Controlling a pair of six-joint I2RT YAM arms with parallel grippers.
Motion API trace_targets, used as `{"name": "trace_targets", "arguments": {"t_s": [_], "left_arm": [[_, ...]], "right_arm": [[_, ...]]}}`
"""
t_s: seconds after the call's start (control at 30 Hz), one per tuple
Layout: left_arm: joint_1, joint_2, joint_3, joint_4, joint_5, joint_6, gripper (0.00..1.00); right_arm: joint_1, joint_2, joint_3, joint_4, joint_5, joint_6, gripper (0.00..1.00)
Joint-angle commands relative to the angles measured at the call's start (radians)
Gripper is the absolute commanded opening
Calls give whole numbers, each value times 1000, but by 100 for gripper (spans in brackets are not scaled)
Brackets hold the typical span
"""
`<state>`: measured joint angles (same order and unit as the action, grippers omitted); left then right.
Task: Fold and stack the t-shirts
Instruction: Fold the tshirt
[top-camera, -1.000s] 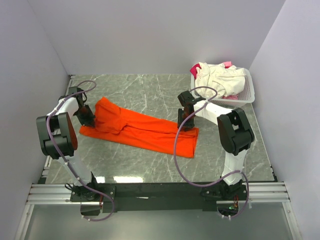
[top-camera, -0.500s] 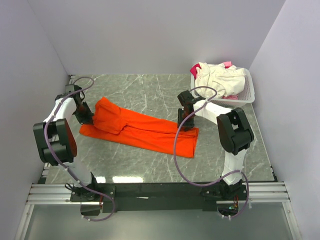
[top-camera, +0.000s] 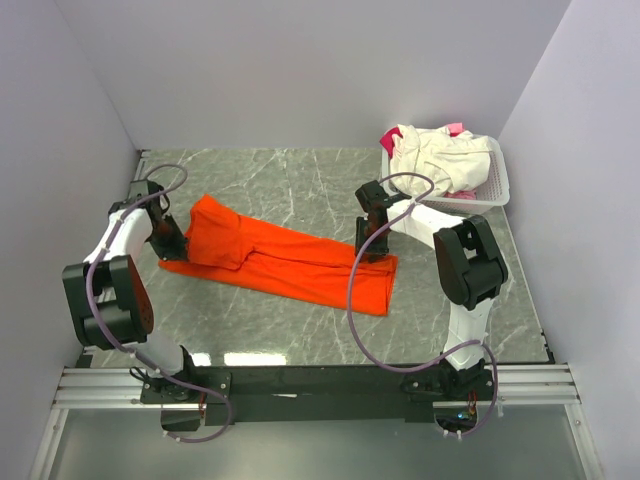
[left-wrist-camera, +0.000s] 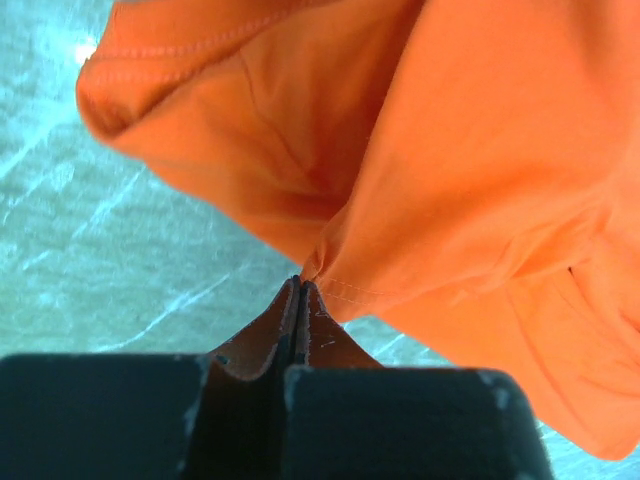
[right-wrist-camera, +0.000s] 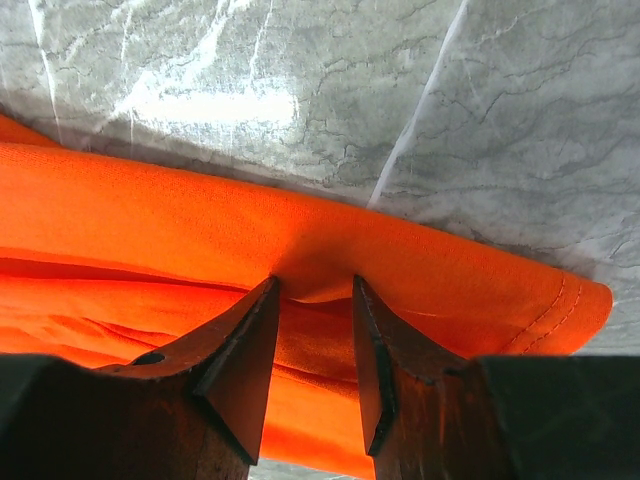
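Observation:
The orange t-shirt (top-camera: 290, 260) lies folded into a long band across the marble table, with a bunched flap at its left end. My left gripper (top-camera: 171, 244) sits at that left end, shut on a hemmed edge of the orange t-shirt (left-wrist-camera: 470, 150); its jaws (left-wrist-camera: 300, 284) meet on the cloth. My right gripper (top-camera: 366, 252) stands at the band's right end. Its jaws (right-wrist-camera: 315, 283) are apart, tips pressed down on the orange t-shirt (right-wrist-camera: 150, 220), a low ridge of cloth between them. A cream-white t-shirt (top-camera: 435, 155) and a pink one (top-camera: 455, 128) lie heaped in the basket.
A white slatted basket (top-camera: 497, 182) stands at the back right corner of the table. Grey walls close in the left, back and right sides. The arms' cables loop over the table near each gripper.
My left arm's elbow has swung down and outward, and the gripper has drawn the shirt's left end slightly toward the near left. The right arm has not moved.

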<state>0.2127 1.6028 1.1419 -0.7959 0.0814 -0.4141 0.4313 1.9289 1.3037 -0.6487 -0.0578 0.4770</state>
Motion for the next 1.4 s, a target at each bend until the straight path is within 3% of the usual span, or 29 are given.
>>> {"name": "trace_targets", "arguments": {"t_s": [0.0,0.6,0.7,0.73,0.83,1.07,1.37], "left_arm": [[-4,-70,-28,-6,-9,-26,0],[-4,-135,-146,0,-29,-69,1],[-3,-138,-143,0,-26,-71,18],[-4,-139,-133,0,-28,-72,35],[-4,-133,-78,-14,-26,-71,54],[-3,-3,169,-2,11,-65,62],[-3,323,465,124,101,-87,63]], "right_arm": [[-6,55,-21,4,-2,-15,42],[-6,44,-57,12,-8,-23,42],[-6,36,-55,9,-4,-26,42],[-6,30,-54,3,-1,-28,42],[-6,1,-54,-6,13,-23,42],[-14,-105,-95,-23,56,-6,44],[-43,-165,-202,-16,110,6,44]]}}
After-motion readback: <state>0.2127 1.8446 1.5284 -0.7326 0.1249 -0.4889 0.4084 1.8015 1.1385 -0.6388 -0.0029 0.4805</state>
